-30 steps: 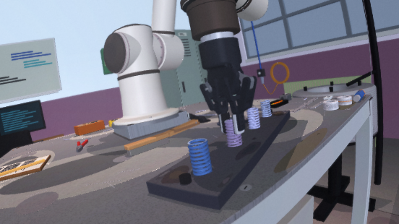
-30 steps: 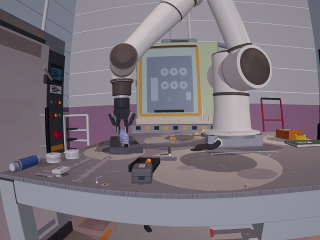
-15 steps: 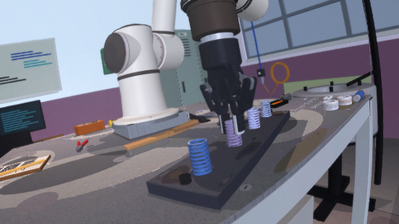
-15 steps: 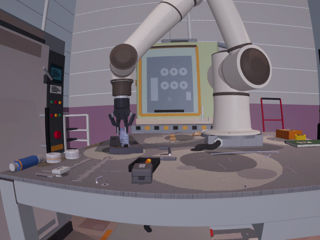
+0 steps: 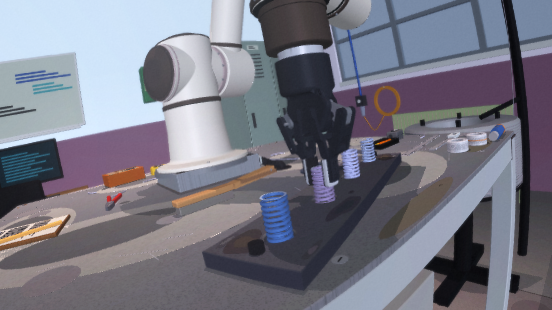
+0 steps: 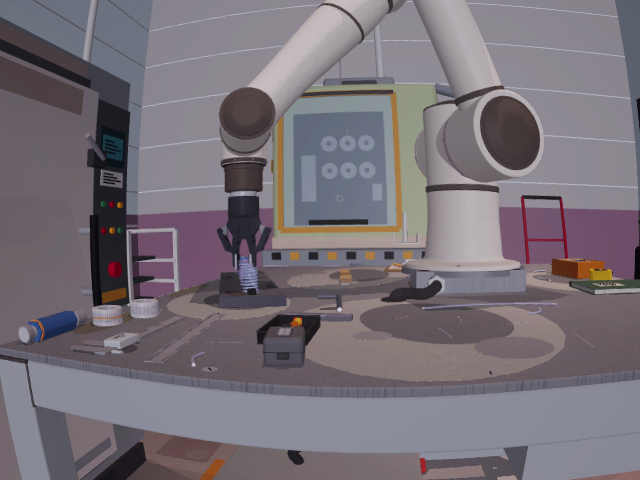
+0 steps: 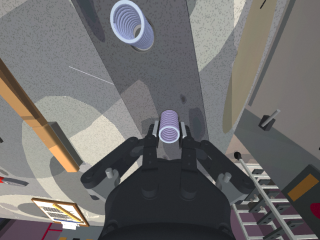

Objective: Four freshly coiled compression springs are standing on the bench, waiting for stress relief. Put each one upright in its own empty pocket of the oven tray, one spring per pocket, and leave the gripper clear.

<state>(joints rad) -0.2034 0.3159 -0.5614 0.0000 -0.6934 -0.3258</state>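
Observation:
A violet spring [image 5: 323, 184] [image 7: 169, 126] stands upright in a middle pocket of the dark oven tray [image 5: 310, 220], gripped near its top by my closed gripper [image 5: 320, 176] [image 7: 169, 129], which reaches straight down over it. A taller blue spring [image 5: 276, 217] [image 7: 132, 25] stands upright in a pocket toward the tray's near end. A lavender spring [image 5: 350, 163] and a pale blue spring [image 5: 368, 150] stand upright toward the far end. In the second side camera the springs overlap under my gripper [image 6: 244, 258].
The tray [image 6: 250, 294] lies along the bench's edge, and a small black block [image 5: 256, 246] sits at its near end. A wooden bar [image 5: 225, 188] lies between the tray and the robot's base [image 5: 207, 170]. Tape rolls [image 5: 466, 142] sit at the bench's far corner.

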